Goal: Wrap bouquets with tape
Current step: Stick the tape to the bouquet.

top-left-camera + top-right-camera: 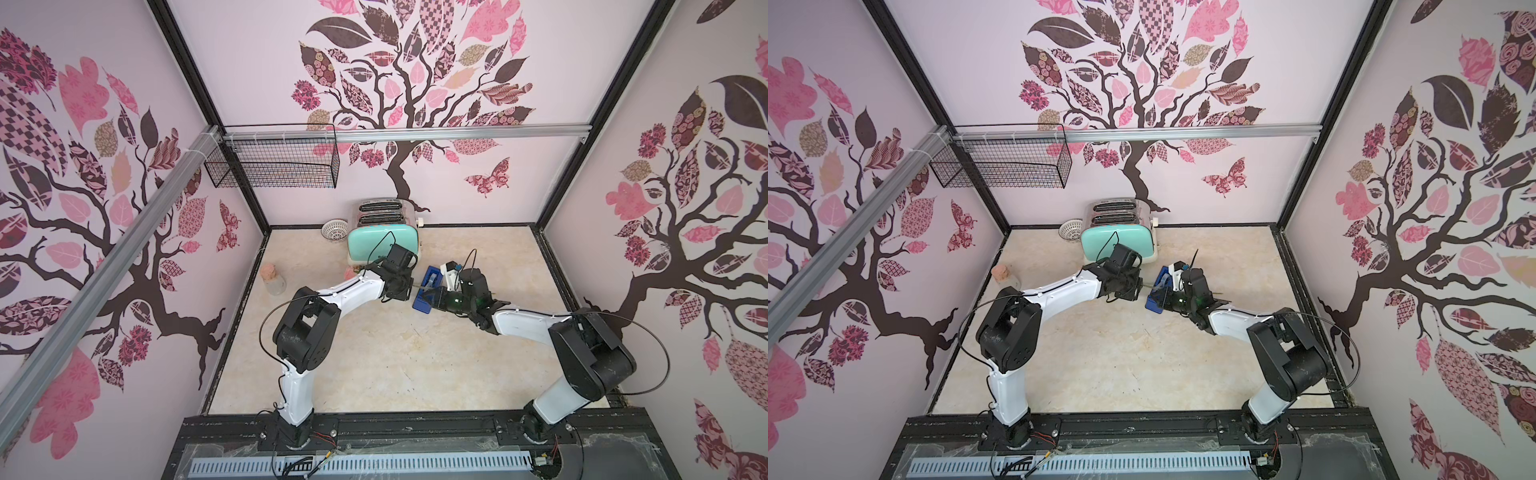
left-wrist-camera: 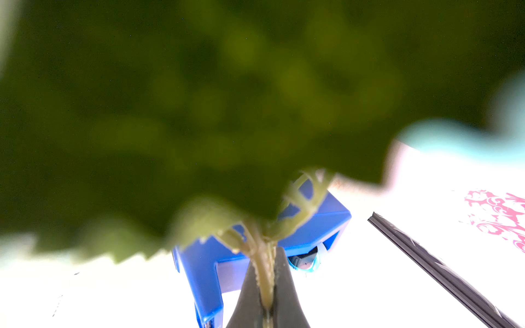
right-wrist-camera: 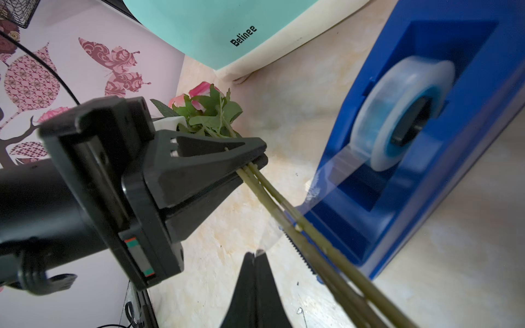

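**Left gripper**: the jaws are closed tight on the three thin green stems of the bouquet, just below its leaves. In the left wrist view they pinch a stem, and blurred foliage fills most of the frame.

**Right gripper**: the jaws are fully closed. Their tips meet the narrowed free end of a clear strip leading from the tape, and the strip appears pinched between them. The strip slants down from the roll and crosses over the stems.

**Bouquet:** the stems run from the left jaws past the serrated cutter end of the blue dispenser, in which the roll sits. Whether they touch the cutter cannot be told. The pink rose heads point away from the dispenser, near the mint toaster.

**Setting:** in both top views the two grippers meet at the dispenser, in front of the toaster on the marbled tabletop.
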Robot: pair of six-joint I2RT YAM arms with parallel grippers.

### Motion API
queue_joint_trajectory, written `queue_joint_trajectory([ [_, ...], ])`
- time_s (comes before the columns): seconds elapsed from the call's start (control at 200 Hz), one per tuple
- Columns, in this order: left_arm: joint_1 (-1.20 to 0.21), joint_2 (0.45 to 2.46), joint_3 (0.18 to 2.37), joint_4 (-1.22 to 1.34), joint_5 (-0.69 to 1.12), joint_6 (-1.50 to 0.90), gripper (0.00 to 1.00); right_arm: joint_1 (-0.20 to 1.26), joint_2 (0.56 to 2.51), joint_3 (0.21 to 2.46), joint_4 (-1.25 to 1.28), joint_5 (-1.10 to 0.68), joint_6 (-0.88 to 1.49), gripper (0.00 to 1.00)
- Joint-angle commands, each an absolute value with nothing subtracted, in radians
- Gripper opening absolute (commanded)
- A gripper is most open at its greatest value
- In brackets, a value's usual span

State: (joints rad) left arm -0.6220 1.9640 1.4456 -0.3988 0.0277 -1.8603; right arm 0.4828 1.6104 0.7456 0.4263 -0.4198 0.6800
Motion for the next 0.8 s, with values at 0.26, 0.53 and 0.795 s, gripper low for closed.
queue_joint_trajectory([
  [0.26, -0.623, 1.93, 1.468, -0.374, 0.021, -1.868, 0.0, 0.501, 1.625, 0.748, 0.371, -0.406, 0.621, 0.24],
  [0.53, -0.622, 1.928, 1.48, -0.406, -0.007, -1.833, 0.0, 0.502, 1.544, 0.734, 0.328, -0.408, 0.617, 0.43],
  [0.795, -0.618, 1.923, 1.472, -0.405, -0.014, -1.824, 0.0, 0.502, 1.388, 0.693, 0.227, -0.365, 0.558, 0.51],
])
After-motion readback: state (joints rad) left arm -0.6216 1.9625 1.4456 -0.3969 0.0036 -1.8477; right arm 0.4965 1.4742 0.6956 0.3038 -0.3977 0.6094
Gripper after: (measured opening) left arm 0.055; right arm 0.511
